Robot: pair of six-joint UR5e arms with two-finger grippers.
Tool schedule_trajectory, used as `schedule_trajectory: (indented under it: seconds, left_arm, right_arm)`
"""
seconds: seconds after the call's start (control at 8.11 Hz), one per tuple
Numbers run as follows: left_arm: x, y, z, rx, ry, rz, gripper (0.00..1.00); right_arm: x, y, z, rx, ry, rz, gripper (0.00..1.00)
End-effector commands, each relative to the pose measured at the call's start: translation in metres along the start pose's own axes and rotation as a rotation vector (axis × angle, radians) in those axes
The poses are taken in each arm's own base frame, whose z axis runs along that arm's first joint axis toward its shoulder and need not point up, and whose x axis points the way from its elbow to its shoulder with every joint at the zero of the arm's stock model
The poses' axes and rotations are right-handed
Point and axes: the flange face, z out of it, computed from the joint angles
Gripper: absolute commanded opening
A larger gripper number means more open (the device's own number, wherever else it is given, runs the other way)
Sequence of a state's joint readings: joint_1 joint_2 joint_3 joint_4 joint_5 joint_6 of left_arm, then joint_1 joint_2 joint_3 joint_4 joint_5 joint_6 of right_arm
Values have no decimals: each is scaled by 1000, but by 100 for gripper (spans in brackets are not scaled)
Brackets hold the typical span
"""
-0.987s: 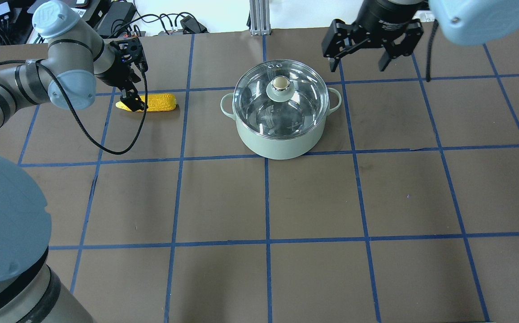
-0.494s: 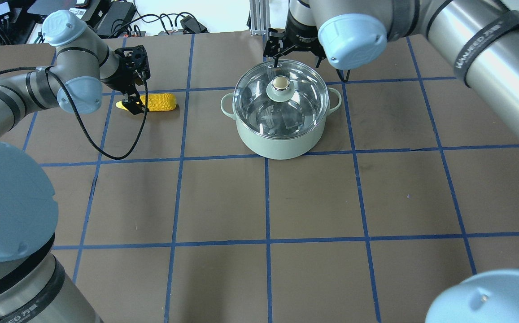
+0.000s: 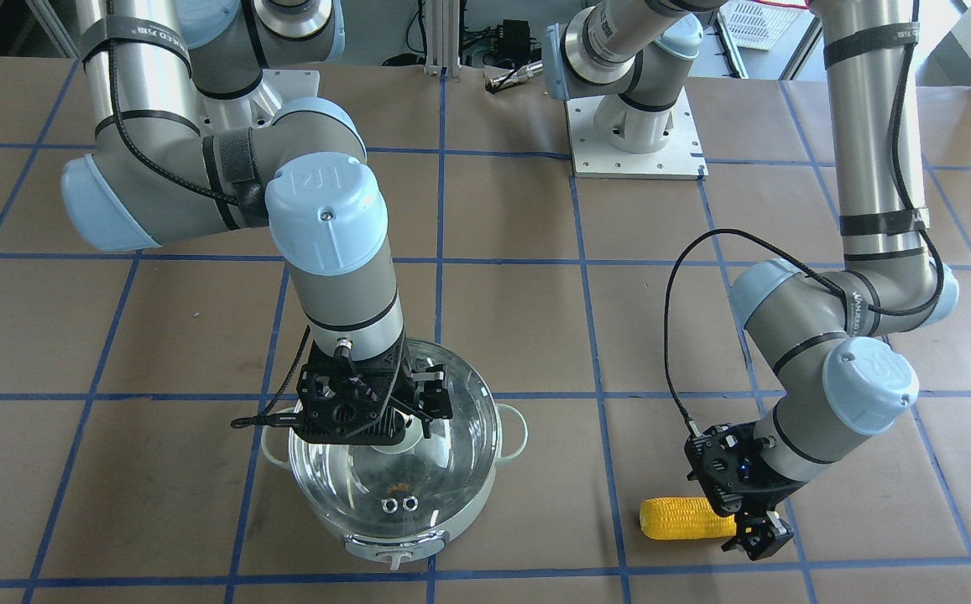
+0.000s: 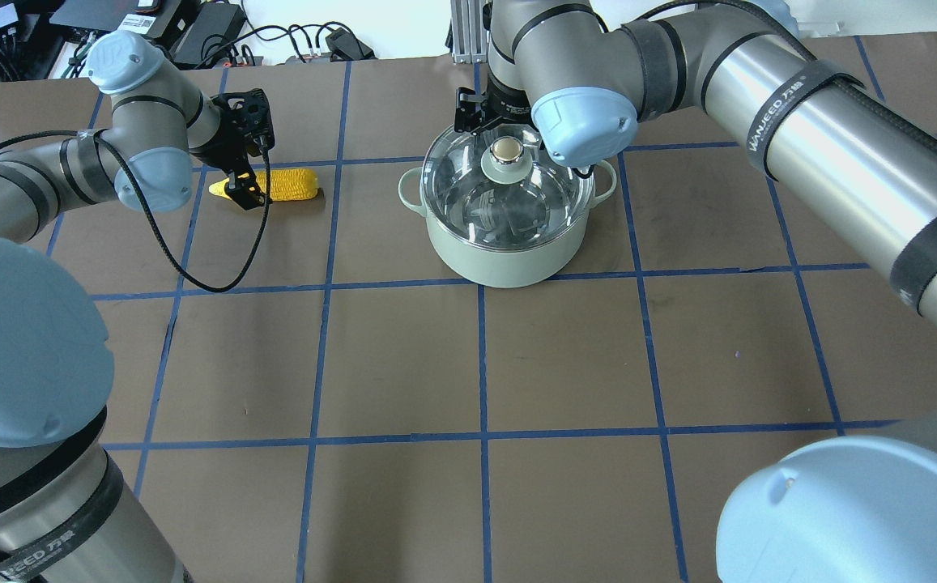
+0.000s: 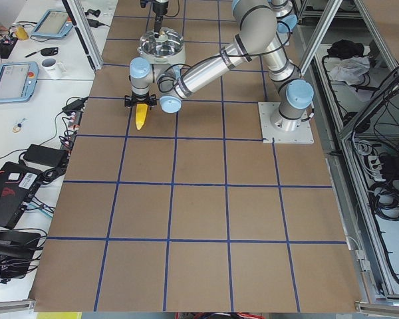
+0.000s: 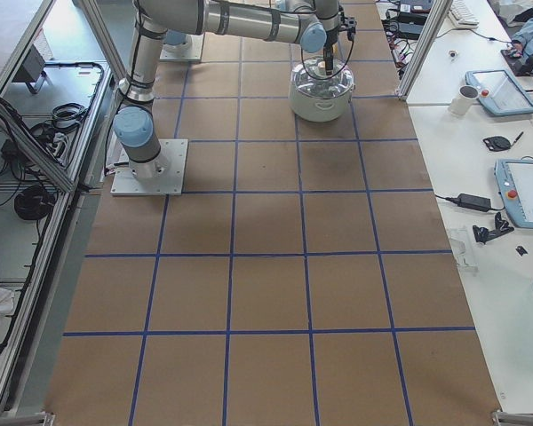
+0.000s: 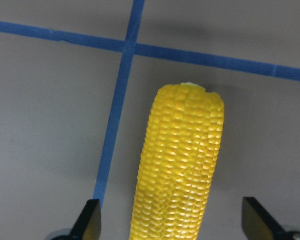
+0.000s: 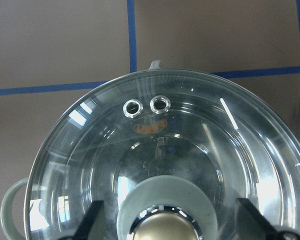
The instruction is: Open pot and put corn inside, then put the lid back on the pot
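The pale mint-green pot [image 4: 508, 243] stands at the table's far centre with the clear glass lid [image 4: 468, 190] on it. My right gripper [image 8: 172, 222] is open just above the lid, its fingertips [image 8: 92, 220] on either side of the beige knob [image 4: 505, 150]; it also shows in the front view [image 3: 383, 428]. The yellow corn [image 4: 290, 185] lies on the table to the pot's left. My left gripper [image 7: 172, 222] is open and low over the corn's tapered end, a finger on each side of the corn [image 7: 182, 160].
Blue tape lines grid the brown table. Cables and power bricks [image 4: 314, 44] and an aluminium post [image 4: 468, 32] lie along the far edge. The arm bases [image 3: 636, 143] stand on the robot's side. My right arm's forearm [image 4: 824, 121] stretches over the table's right half.
My right gripper has swung in from the far right to directly over the lid's knob. My left gripper has stayed at the corn's end, sinking a little toward it.
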State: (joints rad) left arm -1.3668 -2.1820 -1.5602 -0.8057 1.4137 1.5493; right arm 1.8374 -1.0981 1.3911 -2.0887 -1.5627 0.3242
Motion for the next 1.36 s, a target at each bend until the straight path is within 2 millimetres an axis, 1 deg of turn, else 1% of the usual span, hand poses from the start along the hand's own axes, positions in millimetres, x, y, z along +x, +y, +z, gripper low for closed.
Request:
schedule_trajectory:
  seconds: [0.0, 0.12, 0.25, 0.37, 0.49, 0.62, 0.74, 0.86, 1.11, 1.23]
  left_arm:
    - [1, 2, 14, 1, 15, -12, 100]
    - [2, 3, 20, 0, 25, -12, 100]
    - [3, 4, 25, -1, 32, -13, 100]
    - [3, 4, 26, -3, 34, -16, 100]
    - [3, 5, 30, -3, 40, -26, 100]
    - [4, 6, 33, -5, 44, -27, 85]
    - [4, 7, 32, -16, 41, -28, 22]
    - [3, 7, 27, -28, 33, -43, 0]
    - [0, 15, 6, -138, -2, -42, 0]
    - [-1, 11, -18, -140, -37, -49, 0]
  right_arm:
    - [-2, 3, 7, 0, 3, 1, 69]
    - [-4, 5, 7, -1, 4, 1, 39]
    - [-5, 5, 6, -1, 4, 1, 24]
    - [-5, 6, 5, -2, 2, 1, 19]
    - [-5, 5, 4, -1, 2, -1, 16]
    - [-5, 3, -5, 15, 1, -11, 14]
    - [-5, 2, -33, 53, -11, -19, 13]
    - [-3, 5, -56, 59, -13, -25, 13]
    - [28, 23, -120, 10, 25, -38, 11]
    - [58, 32, -146, -41, 36, -18, 9]
